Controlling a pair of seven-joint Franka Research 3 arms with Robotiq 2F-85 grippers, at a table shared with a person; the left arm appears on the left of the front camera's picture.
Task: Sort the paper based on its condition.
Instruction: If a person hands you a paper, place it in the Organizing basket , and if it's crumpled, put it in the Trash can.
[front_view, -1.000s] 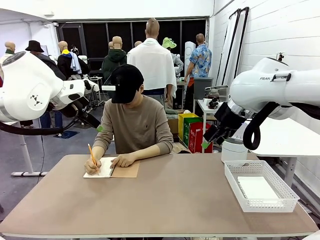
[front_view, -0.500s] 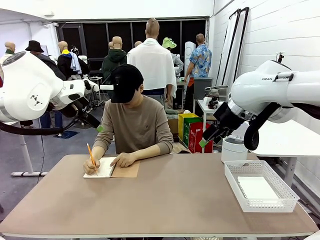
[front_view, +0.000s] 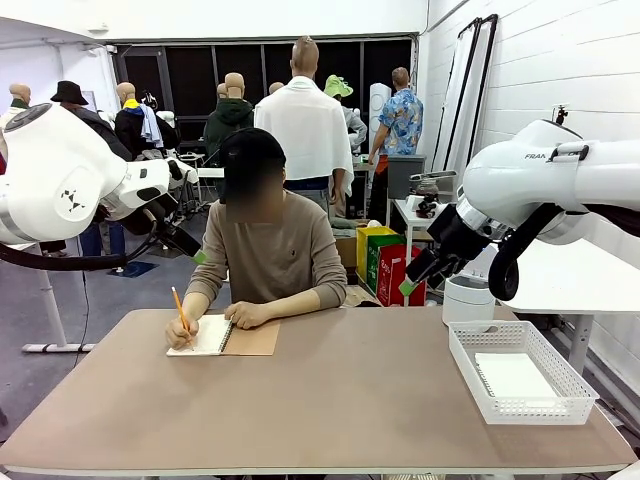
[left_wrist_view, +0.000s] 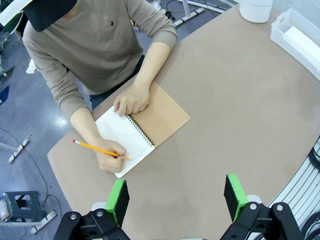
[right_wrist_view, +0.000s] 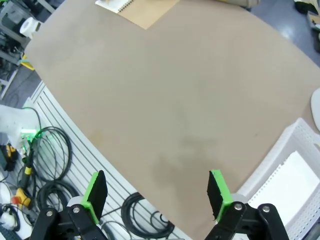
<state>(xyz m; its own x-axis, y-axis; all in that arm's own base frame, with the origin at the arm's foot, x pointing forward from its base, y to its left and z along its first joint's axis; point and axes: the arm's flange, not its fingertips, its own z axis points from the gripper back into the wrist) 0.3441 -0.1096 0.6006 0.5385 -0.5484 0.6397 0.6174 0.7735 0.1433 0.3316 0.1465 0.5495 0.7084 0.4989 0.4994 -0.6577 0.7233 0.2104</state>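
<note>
White paper (front_view: 513, 377) lies flat in the basket (front_view: 535, 408) at the right of the bench (front_view: 350, 400). It looks like one sheet or a thin stack, with a perforated edge along one side; I cannot tell how many. Nothing else is in the basket. A white pot (front_view: 468, 298) stands just behind it, and its contents are hidden.

Behind the bench, left of its middle, a person bends over an open notebook (left_wrist_view: 135, 135). One hand (left_wrist_view: 111, 159) holds a pencil (left_wrist_view: 97, 149) to the page and the other (left_wrist_view: 131, 101) steadies the spiral edge. No loose sheet lies on the bare bench.

The left end effector (left_wrist_view: 176, 187) hangs high above the notebook, jaws wide and empty. The right end effector (right_wrist_view: 156, 190) hovers over the near edge of the bench beside the basket, also wide and empty.

This looks like a waiting step: no sheet is ready to be sorted. The next move probably calls for a page torn out and offered or laid down, then a judgement of its condition. A pinch at one edge would follow, since a thin sheet lying flat gives the pads little to catch.
</note>
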